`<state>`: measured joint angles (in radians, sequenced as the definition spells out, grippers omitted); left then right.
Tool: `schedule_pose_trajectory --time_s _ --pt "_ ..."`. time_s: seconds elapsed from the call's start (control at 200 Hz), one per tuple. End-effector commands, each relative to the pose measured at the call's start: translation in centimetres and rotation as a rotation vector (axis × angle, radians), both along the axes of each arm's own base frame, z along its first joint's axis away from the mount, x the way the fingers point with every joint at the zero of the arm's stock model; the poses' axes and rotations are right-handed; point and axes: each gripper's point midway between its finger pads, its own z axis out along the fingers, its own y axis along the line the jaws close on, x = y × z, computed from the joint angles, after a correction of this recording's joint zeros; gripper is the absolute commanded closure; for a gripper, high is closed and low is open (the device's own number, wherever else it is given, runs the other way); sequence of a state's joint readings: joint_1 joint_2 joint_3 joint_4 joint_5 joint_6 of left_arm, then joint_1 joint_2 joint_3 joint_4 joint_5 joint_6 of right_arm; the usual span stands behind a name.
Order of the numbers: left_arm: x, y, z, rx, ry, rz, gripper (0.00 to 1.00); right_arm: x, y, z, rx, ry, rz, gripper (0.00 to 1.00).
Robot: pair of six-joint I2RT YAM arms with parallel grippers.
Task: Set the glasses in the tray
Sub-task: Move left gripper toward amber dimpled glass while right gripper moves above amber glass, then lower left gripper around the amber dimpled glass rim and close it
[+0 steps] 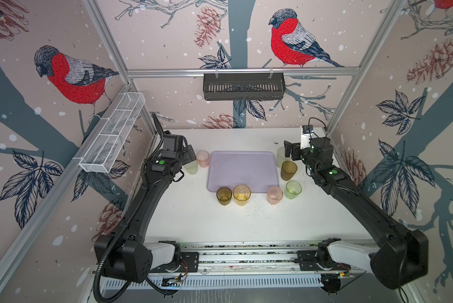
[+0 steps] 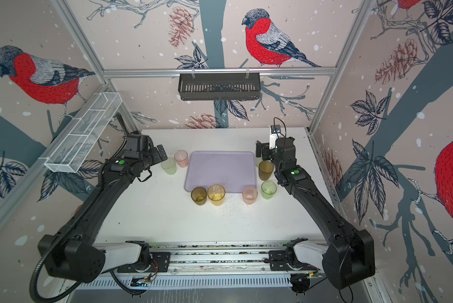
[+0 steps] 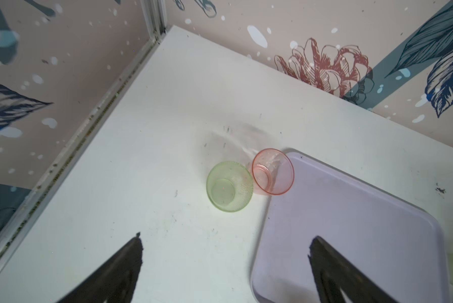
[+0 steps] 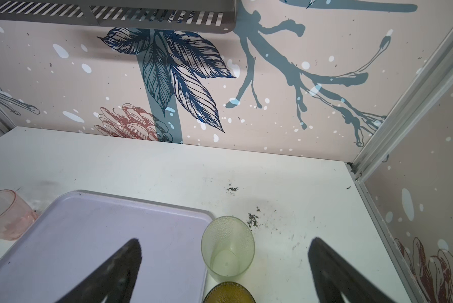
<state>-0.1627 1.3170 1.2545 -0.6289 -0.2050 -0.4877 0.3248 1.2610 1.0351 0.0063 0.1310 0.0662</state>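
— Eight glasses (image 1: 241, 194) ring the tray (image 1: 242, 170), all upright on the table (image 1: 220, 223)?
— Yes. Both my grippers, left (image 3: 225, 265) and right (image 4: 225, 265), gape wide, holding nothing.

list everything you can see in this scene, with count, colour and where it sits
tray: one, pale lilac, flat on the middle of the table, nothing on it
pink glasses: two, one off the tray's far left corner, one at its near edge
pale green glasses: two, one left of the tray beside the pink one, one taller off the far right corner
brown glass: one, tall, right of the tray
bright green glass: one, off the near right corner
amber glasses: two, darker and lighter, side by side at the near edge
black slotted basket: one, hung on the back rail
white wire basket: one, on the left wall rail
table: one, white, specks of dirt
left gripper: black, open, above the table by the tray's left edge
right gripper: black, open, over the taller pale green glass
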Motion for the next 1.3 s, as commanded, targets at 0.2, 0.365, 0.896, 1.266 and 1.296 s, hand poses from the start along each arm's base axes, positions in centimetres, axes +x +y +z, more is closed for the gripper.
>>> schedule_pose_trajectory --time_s 0.2,0.365,0.896,1.266,1.296 --pt "-1.3 -4.6 -2.8 -0.069 0.296 -0.142 0.01 -0.4 5.4 0.4 -0.068 0.1 0.263 0.01" --pt "-2.9 -6.5 -3.5 -0.068 0.384 -0.192 0.04 -2.0 8.0 0.8 -0.053 0.146 0.365 0.0" --pt "-9.4 -11.9 -8.9 -0.107 0.62 -0.381 0.1 -6.3 13.3 -1.2 -0.036 0.211 0.576 0.0" --pt "-11.7 -15.8 -11.7 -0.093 0.62 -0.421 0.22 -6.9 14.0 -1.4 -0.042 0.204 0.636 0.0" --pt "-11.7 -15.9 -12.0 -0.091 0.623 -0.414 0.24 -6.9 14.0 -1.3 -0.038 0.205 0.638 0.0"
